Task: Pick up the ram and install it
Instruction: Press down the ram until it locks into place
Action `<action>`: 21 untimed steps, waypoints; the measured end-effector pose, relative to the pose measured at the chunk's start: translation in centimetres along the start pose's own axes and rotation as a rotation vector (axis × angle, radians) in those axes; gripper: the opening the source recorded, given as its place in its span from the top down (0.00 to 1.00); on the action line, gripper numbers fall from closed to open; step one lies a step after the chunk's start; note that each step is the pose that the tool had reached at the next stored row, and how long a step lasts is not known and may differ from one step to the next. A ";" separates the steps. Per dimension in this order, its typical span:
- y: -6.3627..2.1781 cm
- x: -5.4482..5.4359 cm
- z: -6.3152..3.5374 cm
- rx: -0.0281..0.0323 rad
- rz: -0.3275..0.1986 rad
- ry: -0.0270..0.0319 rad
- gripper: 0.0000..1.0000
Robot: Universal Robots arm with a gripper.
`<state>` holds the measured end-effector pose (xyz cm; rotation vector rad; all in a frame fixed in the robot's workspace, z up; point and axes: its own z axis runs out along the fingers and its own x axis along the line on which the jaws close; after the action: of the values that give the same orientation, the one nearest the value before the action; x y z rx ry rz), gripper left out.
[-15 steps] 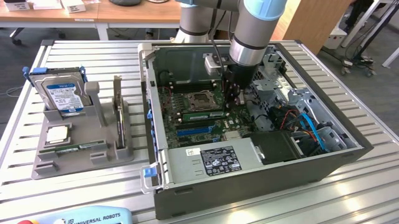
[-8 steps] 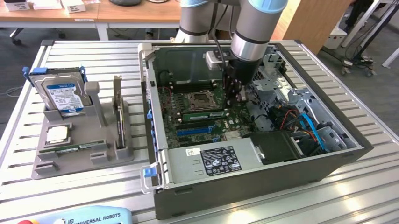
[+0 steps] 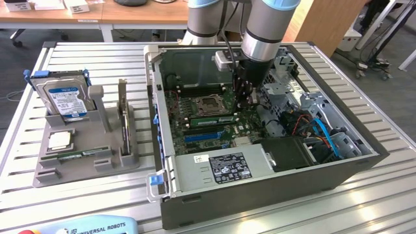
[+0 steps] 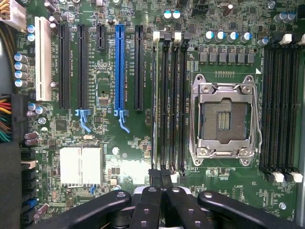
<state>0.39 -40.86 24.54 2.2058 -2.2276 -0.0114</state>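
We are seeing the slatted tabletop [image 3: 364,204] carrying an open computer case [image 3: 260,195], the arm reaching down over its motherboard [image 4: 119,157], the pincer [image 4: 161,183] sitting closed above the memory slots, the ram [image 4: 154,100] standing seated in the slot beside the empty processor socket [image 4: 224,119].

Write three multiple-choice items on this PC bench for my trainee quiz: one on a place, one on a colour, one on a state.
1. Where is the drive?
A in the holder beside the case
B inside the case
C on the floor

2. One long card slot is:
A red
B blue
C yellow

3. The socket is:
A empty
B filled
C under a cooler

Key:
1 A, it stands upright in the grey holder.
2 B, it is blue among black ones.
3 A, its bare contacts show.
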 end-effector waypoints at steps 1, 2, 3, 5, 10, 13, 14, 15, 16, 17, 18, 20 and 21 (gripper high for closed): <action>0.00 0.0 0.00 0.0000 0.000 0.0001 0.90; 0.00 0.0 0.00 0.0000 0.000 0.0001 0.90; 0.04 0.0 0.00 0.0000 0.000 0.0001 0.90; 0.49 0.0 0.00 -0.0001 0.000 0.0001 0.90; 2.58 0.0 0.03 0.0011 0.000 0.0000 0.90; 3.89 0.0 0.06 0.0021 0.000 0.0001 0.90; 4.35 0.0 0.06 0.0025 0.000 0.0001 0.90; 4.76 0.0 0.07 0.0027 0.000 0.0001 0.90; 5.18 0.1 0.08 0.0030 0.000 0.0000 0.90; 5.58 0.1 0.09 0.0032 0.001 0.0000 0.90; 5.96 0.1 0.10 0.0034 0.001 0.0000 0.90; 6.70 0.1 0.11 0.0037 0.001 0.0000 0.90; 7.06 0.1 0.12 0.0039 0.001 0.0000 0.90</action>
<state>-6.67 -40.86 24.48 2.2063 -2.2310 -0.0072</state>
